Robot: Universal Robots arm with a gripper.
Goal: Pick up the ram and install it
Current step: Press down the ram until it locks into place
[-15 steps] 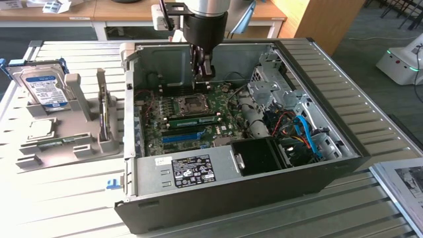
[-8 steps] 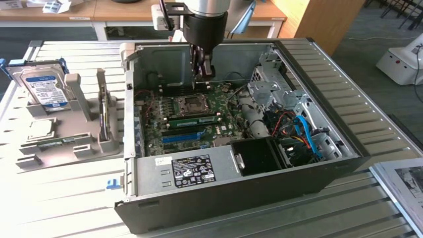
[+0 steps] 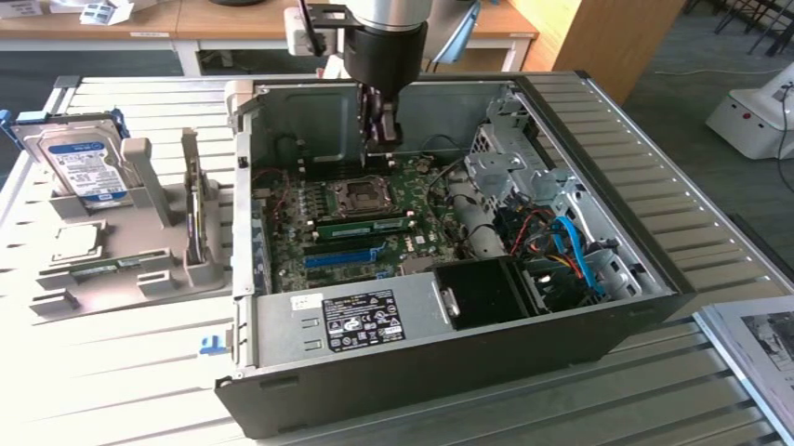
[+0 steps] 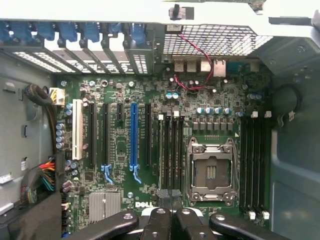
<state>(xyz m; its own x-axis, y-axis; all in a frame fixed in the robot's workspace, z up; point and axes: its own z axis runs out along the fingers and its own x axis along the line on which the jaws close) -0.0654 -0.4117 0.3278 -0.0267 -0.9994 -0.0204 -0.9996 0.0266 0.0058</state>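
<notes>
RAM: you see the ram seated in a slot on the motherboard beside the processor socket | HANDLING: judge it light, stiff, fragile; hold it by the long edges, off the chips | CLAW: your gripper hangs above the board inside the case, pinched shut, holding nothing you can make out
</notes>
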